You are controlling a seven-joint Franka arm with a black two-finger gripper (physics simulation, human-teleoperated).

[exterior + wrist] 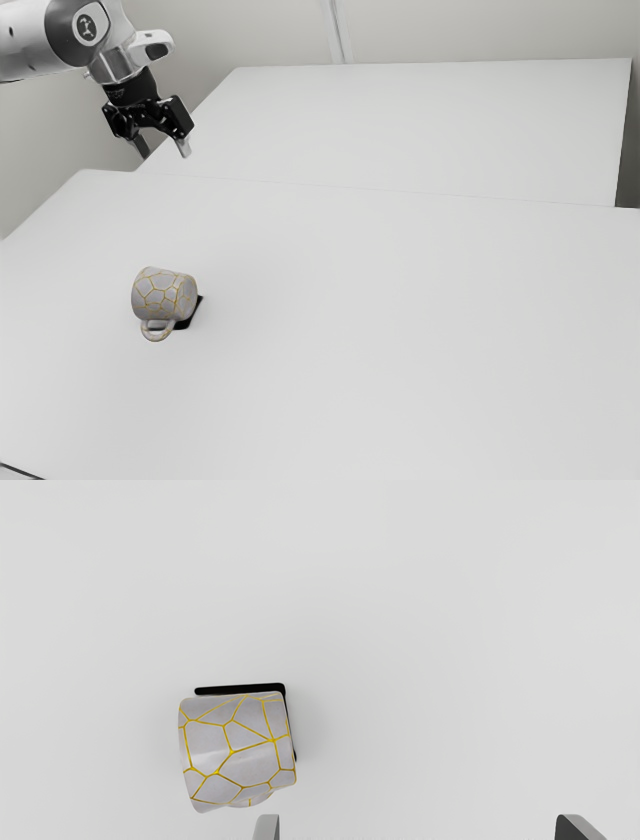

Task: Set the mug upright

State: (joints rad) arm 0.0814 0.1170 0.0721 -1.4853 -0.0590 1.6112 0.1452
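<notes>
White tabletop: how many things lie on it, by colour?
Pale grey with yellow lines: 1 (rounded mug)
Black: 1 (thin, flat item, partly hidden by the mug)
Total: 2

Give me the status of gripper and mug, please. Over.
Gripper open and empty, above table. Mug lying on its side, not upright. Thin black object partly hidden by mug, possibly in the way.
</notes>
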